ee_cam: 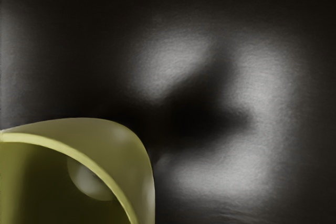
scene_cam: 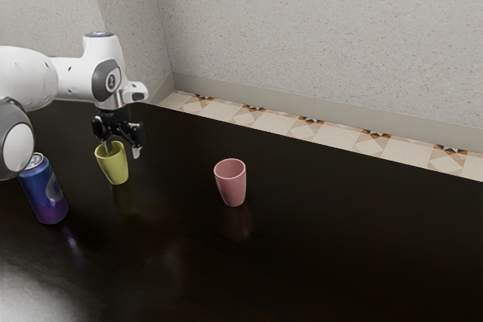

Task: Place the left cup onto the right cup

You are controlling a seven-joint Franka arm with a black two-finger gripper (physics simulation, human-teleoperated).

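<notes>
- The yellow cup stands directly beneath the gripper, its open mouth facing up at the hand and its rim touching the gripper's lower end
- From the exterior view it cannot be told whether the gripper is clamped on the cup's rim or merely sits against it
- In the wrist view the yellow cup is a large curved rim and inner wall just under the hand, with the dark table beyond it
- Two cups in all: the yellow one under the gripper and a pink cup, which stands upright and alone, well apart toward the exterior view's right
- One blue-purple drinks can stands near the yellow cup, on the exterior view's left, slightly tilted
- One white arm comes in from the exterior view's left
- The table is dark, glossy wood and faintly mirrors both cups and the can
- Behind it lies a pale tiled floor with small dark patterned insets, then a grey skirting and a speckled beige wall that forms a corner behind the arm
</notes>
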